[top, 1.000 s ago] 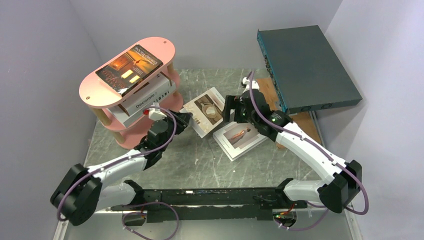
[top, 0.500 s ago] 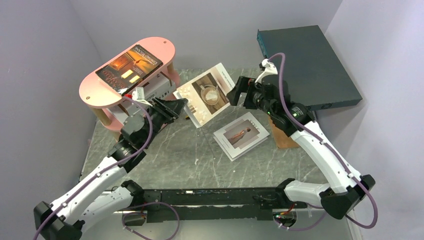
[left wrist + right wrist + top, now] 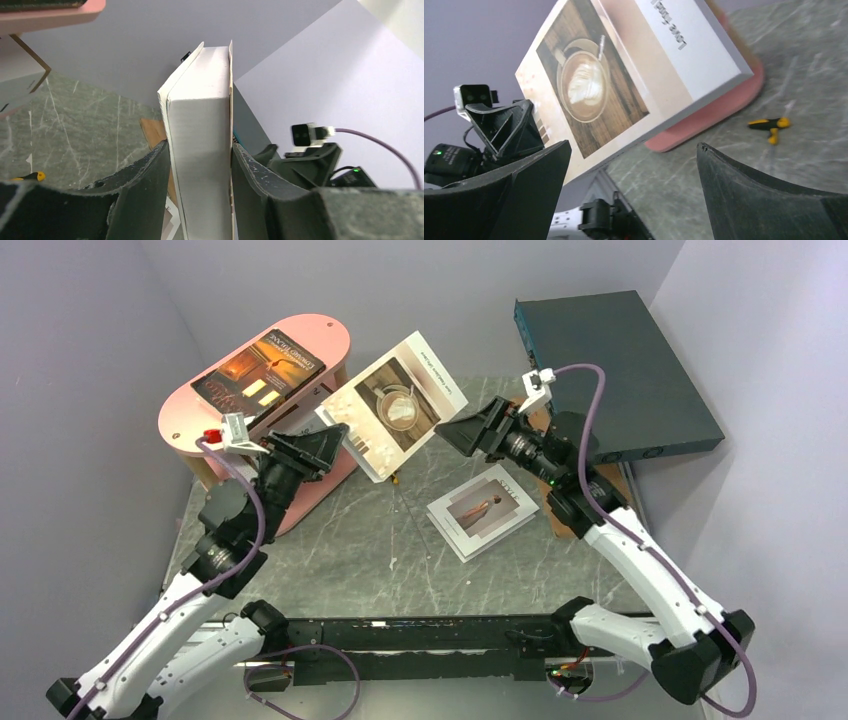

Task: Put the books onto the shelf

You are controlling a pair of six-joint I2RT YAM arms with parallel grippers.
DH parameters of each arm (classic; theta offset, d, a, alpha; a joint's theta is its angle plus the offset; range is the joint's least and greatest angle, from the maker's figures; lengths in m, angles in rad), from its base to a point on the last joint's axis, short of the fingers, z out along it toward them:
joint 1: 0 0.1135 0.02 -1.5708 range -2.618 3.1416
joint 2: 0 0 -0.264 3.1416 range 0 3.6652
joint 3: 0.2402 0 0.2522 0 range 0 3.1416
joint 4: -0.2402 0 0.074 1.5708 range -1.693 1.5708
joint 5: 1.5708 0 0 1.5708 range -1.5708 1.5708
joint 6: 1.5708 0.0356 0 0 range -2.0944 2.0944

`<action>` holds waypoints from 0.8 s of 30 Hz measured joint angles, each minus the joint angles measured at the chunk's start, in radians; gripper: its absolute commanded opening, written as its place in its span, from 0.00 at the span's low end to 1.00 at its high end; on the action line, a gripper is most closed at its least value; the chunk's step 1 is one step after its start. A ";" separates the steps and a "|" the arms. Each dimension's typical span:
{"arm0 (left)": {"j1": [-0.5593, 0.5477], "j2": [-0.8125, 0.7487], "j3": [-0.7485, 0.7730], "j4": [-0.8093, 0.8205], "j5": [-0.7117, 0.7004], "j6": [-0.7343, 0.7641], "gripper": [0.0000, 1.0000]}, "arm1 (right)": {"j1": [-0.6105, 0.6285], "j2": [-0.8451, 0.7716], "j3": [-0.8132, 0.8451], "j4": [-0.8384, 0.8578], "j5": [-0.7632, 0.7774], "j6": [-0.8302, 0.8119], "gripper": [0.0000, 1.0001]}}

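Note:
A white book [image 3: 398, 405] with a coffee-cup photo hangs tilted above the table, in front of the salmon-pink shelf [image 3: 330, 335]. My left gripper [image 3: 330, 447] is shut on its lower left edge; the left wrist view shows the book's white page block [image 3: 200, 115] squeezed between both fingers of that gripper [image 3: 200, 150]. My right gripper [image 3: 467, 430] stands open just off the book's right corner, with nothing between its fingers [image 3: 631, 150]. An orange-brown book [image 3: 258, 370] lies on the shelf's top tier. Another white book [image 3: 483, 510] lies flat on the table.
A large dark teal box [image 3: 610, 375] leans at the back right, with a brown wooden board [image 3: 562, 522] below it. A small yellow-handled tool [image 3: 769, 125] lies on the table near the shelf's base [image 3: 719, 110]. Walls close in on the left, back and right.
My left gripper has lifted the coffee-cover book off the table, up and towards the shelf. The right gripper has risen alongside it and stands wide open.

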 measured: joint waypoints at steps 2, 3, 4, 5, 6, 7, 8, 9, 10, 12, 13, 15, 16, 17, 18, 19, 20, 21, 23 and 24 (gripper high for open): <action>0.000 -0.024 0.003 -0.011 -0.008 0.009 0.00 | -0.001 0.022 -0.055 0.107 -0.053 0.061 1.00; 0.000 -0.032 0.006 -0.017 -0.011 0.013 0.00 | -0.002 0.034 -0.075 0.151 -0.074 0.087 1.00; 0.000 -0.042 0.012 -0.024 -0.012 0.015 0.00 | -0.002 0.049 -0.098 0.204 -0.098 0.118 1.00; 0.000 -0.049 0.017 -0.027 -0.013 0.016 0.00 | -0.003 0.065 -0.116 0.254 -0.121 0.148 1.00; 0.000 -0.058 0.024 -0.030 -0.013 0.017 0.00 | -0.003 0.080 -0.131 0.301 -0.140 0.175 1.00; 0.000 -0.065 0.028 -0.031 -0.013 0.017 0.00 | -0.003 0.094 -0.143 0.344 -0.156 0.200 1.00; 0.000 -0.071 0.030 -0.030 -0.013 0.017 0.00 | -0.003 0.108 -0.154 0.389 -0.172 0.224 1.00; 0.000 -0.077 0.030 -0.030 -0.014 0.016 0.00 | -0.003 0.119 -0.160 0.423 -0.182 0.243 1.00; 0.000 -0.084 0.030 -0.031 -0.016 0.017 0.00 | -0.003 0.132 -0.166 0.469 -0.195 0.270 1.00; 0.000 -0.092 0.030 -0.029 -0.016 0.016 0.00 | -0.002 0.153 -0.171 0.542 -0.213 0.307 1.00; 0.000 -0.093 0.030 -0.030 -0.016 0.016 0.00 | -0.002 0.163 -0.172 0.584 -0.222 0.327 1.00; 0.000 -0.094 0.030 -0.031 -0.015 0.014 0.00 | 0.004 0.183 -0.172 0.663 -0.234 0.359 0.98; 0.000 -0.094 0.030 -0.031 -0.015 0.013 0.00 | 0.009 0.191 -0.172 0.693 -0.236 0.371 0.93; 0.000 -0.094 0.030 -0.031 -0.015 0.013 0.00 | 0.014 0.200 -0.172 0.720 -0.237 0.380 0.88; 0.000 -0.094 0.030 -0.031 -0.015 0.012 0.00 | 0.022 0.209 -0.172 0.743 -0.240 0.387 0.82; 0.000 -0.094 0.030 -0.031 -0.016 0.012 0.00 | 0.029 0.217 -0.172 0.760 -0.244 0.393 0.73; 0.000 -0.094 0.030 -0.029 -0.016 0.011 0.00 | 0.036 0.227 -0.172 0.779 -0.247 0.400 0.69; 0.000 -0.095 0.030 -0.028 -0.019 0.009 0.00 | 0.042 0.236 -0.172 0.792 -0.250 0.406 0.65; 0.000 -0.095 0.030 -0.023 -0.021 0.007 0.00 | 0.049 0.254 -0.172 0.817 -0.253 0.421 0.55; 0.000 -0.095 0.030 -0.022 -0.023 0.005 0.00 | 0.052 0.261 -0.172 0.825 -0.255 0.425 0.53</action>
